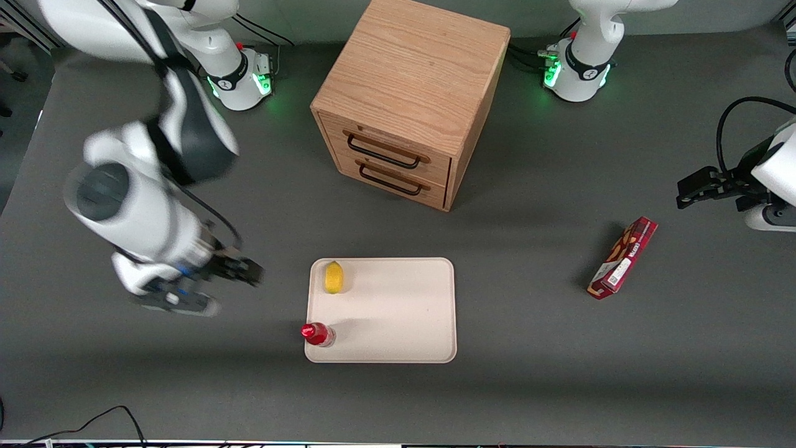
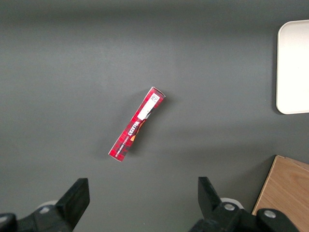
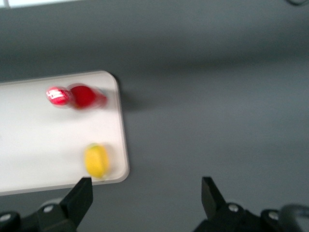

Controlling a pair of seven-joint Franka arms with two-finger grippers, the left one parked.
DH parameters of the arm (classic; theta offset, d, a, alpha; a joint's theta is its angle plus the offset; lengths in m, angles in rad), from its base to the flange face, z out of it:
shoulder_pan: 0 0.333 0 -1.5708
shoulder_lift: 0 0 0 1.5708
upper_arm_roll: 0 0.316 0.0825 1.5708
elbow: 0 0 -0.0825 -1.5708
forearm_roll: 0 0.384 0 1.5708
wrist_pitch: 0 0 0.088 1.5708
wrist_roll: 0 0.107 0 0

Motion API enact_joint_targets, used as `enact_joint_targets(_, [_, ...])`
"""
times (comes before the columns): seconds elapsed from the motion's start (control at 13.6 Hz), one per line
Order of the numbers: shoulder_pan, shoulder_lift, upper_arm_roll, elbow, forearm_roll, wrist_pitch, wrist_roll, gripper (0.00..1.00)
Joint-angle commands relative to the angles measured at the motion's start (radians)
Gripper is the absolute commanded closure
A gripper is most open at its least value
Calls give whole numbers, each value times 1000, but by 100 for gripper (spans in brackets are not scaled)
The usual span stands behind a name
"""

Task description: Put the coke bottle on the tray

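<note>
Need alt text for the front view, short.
A small red coke bottle stands on a cream tray at its corner nearest the camera, with a lemon on the tray too. The open gripper hangs empty beside the tray, toward the working arm's end; a wooden cabinet stands farther from the camera.

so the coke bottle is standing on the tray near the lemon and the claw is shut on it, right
Not quite: the claw is open and holds nothing, hovering beside the tray toward the working arm's end. The front view shows this. The coke bottle does stand on the tray, nearer the front camera than the lemon.
</note>
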Motion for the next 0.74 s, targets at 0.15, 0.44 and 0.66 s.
enact_joint_targets(0.15, [-109, -356, -29, -328, 84, -84, -251, 0])
enact_joint_targets(0.44, [-69, -356, -139, -219, 125, -224, -407, 0])
enact_joint_targets(0.66, [-59, -348, -141, -170, 125, -252, -407, 0])
